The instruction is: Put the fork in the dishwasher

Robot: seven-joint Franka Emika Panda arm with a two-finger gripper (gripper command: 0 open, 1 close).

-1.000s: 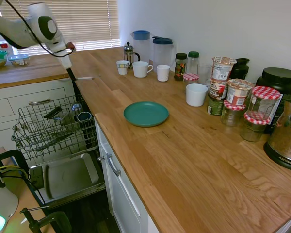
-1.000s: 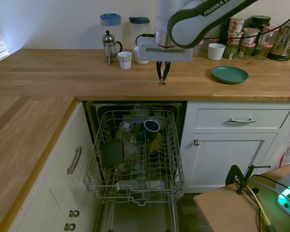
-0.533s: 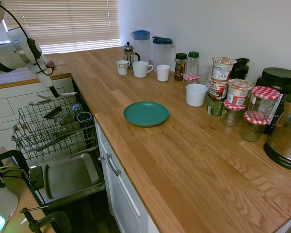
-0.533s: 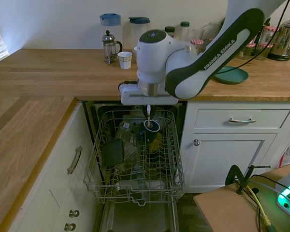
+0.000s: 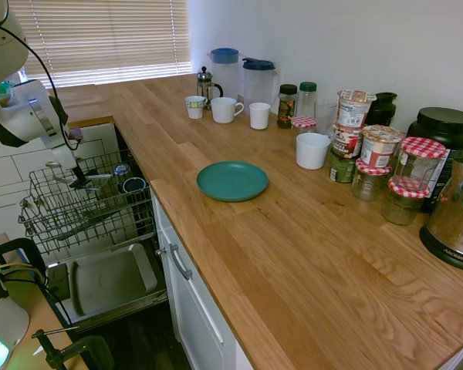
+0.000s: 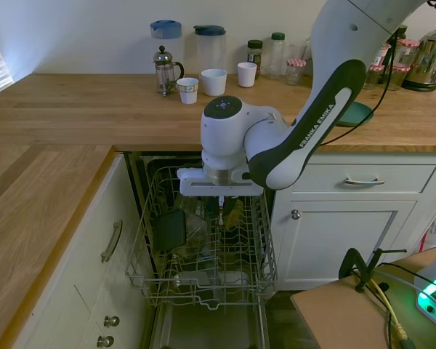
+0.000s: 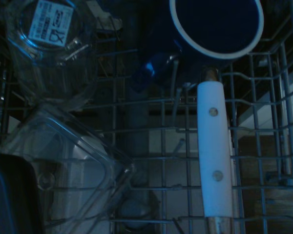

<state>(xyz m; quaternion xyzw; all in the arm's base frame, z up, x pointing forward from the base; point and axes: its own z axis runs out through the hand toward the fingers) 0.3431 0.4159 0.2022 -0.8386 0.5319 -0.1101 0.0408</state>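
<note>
The white arm bends down over the open dishwasher's grey wire rack (image 6: 203,254), its hand (image 6: 220,212) pointing straight down, clamped on the slim fork with a pale whitish handle (image 7: 214,151). The fork hangs just above the rack, near a dark blue mug (image 7: 212,24), well left of the teal plate (image 5: 232,180) on the wooden tabletop (image 5: 309,254).

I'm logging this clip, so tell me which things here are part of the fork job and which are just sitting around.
Part of the job: the fork, held by the gripper; the dishwasher rack below it.

Just sitting around: teal plate, white mugs, French press, jars, blue cup in the rack.
</note>
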